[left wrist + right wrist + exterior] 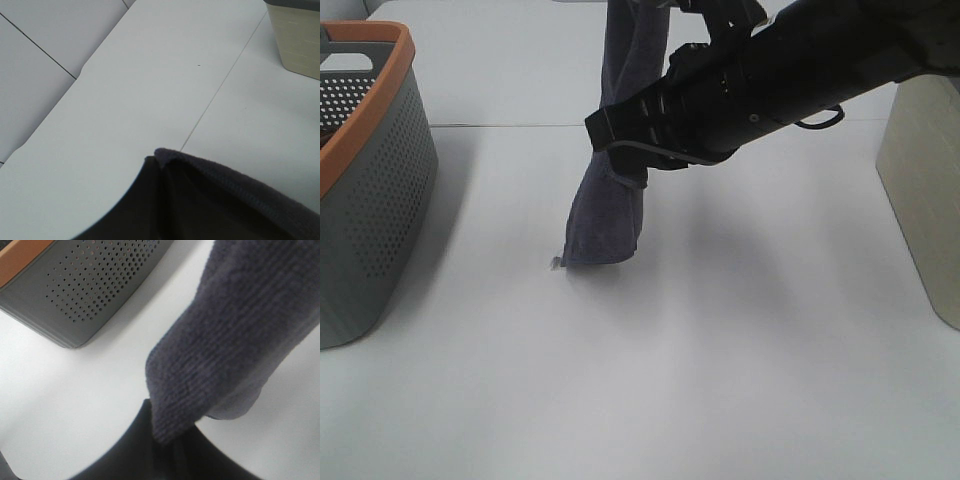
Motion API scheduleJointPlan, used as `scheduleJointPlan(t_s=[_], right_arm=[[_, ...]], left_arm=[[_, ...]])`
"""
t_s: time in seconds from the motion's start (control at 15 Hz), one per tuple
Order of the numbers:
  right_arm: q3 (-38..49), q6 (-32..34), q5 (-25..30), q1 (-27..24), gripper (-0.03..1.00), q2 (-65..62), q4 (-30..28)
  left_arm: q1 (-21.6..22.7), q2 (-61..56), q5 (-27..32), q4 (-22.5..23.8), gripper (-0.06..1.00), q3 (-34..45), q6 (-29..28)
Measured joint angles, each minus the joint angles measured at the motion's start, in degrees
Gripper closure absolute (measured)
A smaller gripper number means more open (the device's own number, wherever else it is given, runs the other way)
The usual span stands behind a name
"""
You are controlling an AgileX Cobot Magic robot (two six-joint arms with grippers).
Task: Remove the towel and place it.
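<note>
One black arm [790, 70] is stretching in from the right across the middle of the desk [740, 390], and the towel [605, 220] is hanging beside its tip as a long dark-grey drape, running up out of the high view at the top and just touching the desk with its bottom fold, where the little white tag [556, 263] is poking out. It is hanging well apart from both the grey, orange-rimmed basket [375, 190] on the left and the beige bin [920, 170] on the right. The right fingers [140, 455] are showing only as a dark blur with the plush cloth bunching right against them, and the left fingers [125, 215] are likewise a shadow under a hemmed edge (so I cannot tell whether either pair is closed on the cloth, though something is plainly holding it up). I am reading this as the laying-down part of the job, with the cloth lifted and not yet resting. To do it well, I would be lowering the held edge slowly while drawing it sideways over bare desk, so the cloth is paying out flat from the touching fold instead of heaping on itself; keeping both holds level and a little apart, so the hem is pulled taut; and letting go only once most of the cloth is lying down.
</note>
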Motion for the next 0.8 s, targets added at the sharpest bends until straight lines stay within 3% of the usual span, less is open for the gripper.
scheduleJointPlan(t_s=[0.8], right_arm=[[0.00, 1.89, 2.98, 0.00, 0.96, -2.01, -1.66]], left_arm=[[0.00, 0.00, 0.97, 0.00, 0.94, 0.00, 0.00]])
